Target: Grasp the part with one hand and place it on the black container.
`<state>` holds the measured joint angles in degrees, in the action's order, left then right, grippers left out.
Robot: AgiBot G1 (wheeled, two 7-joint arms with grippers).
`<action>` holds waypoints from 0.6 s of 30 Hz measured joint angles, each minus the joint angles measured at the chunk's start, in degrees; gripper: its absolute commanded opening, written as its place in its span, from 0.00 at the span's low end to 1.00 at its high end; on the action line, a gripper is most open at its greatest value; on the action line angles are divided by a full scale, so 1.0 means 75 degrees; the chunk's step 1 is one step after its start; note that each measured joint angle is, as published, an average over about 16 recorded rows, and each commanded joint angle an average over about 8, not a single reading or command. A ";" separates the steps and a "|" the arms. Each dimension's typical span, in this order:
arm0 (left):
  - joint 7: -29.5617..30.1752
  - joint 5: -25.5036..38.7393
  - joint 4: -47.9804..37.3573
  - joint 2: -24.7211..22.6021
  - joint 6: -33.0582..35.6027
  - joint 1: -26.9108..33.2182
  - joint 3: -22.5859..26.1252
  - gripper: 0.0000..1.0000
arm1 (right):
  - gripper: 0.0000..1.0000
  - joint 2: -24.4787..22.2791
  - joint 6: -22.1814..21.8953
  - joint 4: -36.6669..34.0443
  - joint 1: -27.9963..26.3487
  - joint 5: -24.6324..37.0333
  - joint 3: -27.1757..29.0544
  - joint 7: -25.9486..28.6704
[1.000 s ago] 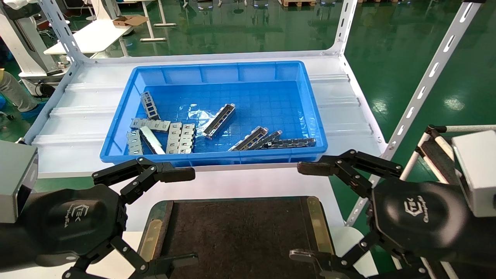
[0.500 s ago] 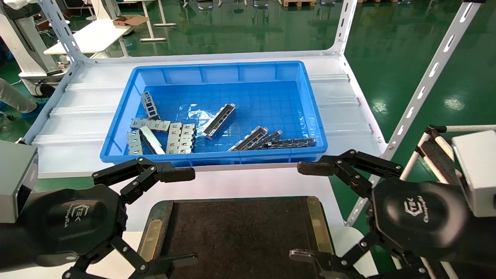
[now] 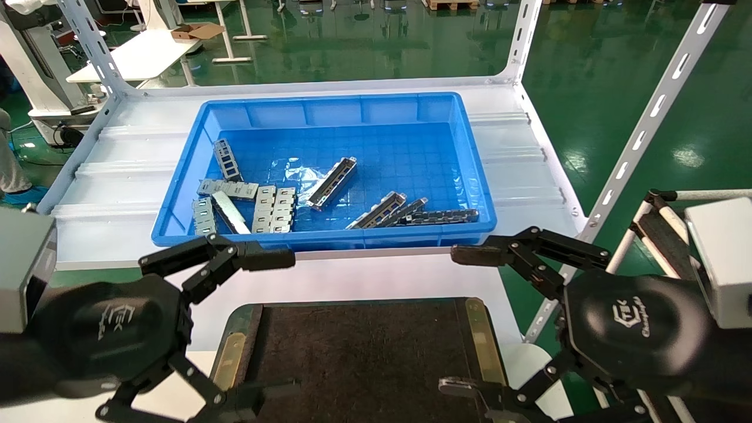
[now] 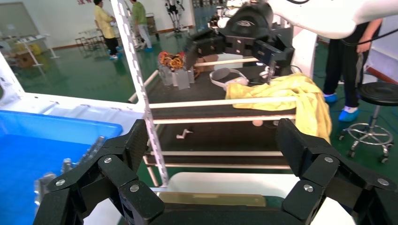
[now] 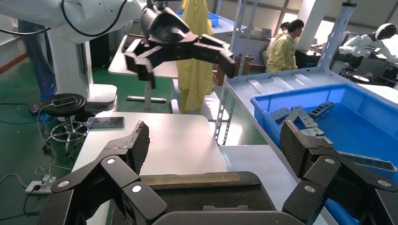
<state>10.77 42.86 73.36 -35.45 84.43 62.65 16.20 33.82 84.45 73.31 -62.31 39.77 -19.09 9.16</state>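
Observation:
Several silver-grey channel parts lie in the blue bin (image 3: 346,108); one part (image 3: 332,183) lies near the bin's middle, others (image 3: 376,210) near its front wall. The black container (image 3: 364,352) lies in front of the bin, with brass strips along its left and right edges. My left gripper (image 3: 279,324) is open and empty over the container's left edge. My right gripper (image 3: 461,320) is open and empty over its right edge. In the left wrist view the left gripper (image 4: 212,140) is wide open above a brass strip (image 4: 211,199). In the right wrist view the right gripper (image 5: 214,140) is wide open above the container (image 5: 211,194).
Flat tabbed silver plates (image 3: 274,208) lie in the bin's front left. The bin stands on a white shelf (image 3: 117,170) with slotted uprights (image 3: 640,135) at its corners. A cart (image 4: 220,89) with yellow cloth stands to my right. The bin also shows in the right wrist view (image 5: 281,117).
My left gripper has shifted slightly, still open. The right gripper and the parts in the bin have not moved.

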 measured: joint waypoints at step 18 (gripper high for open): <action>0.0085 0.1507 -0.0687 -0.0810 -0.1505 0.0945 0.0454 1.00 | 1.00 0.0000 0.0001 -0.0003 -0.0003 -0.0002 -0.0004 -0.0003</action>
<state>11.41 54.16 68.20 -41.53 73.14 69.74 19.61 33.82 84.46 73.29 -62.33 39.76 -19.12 9.14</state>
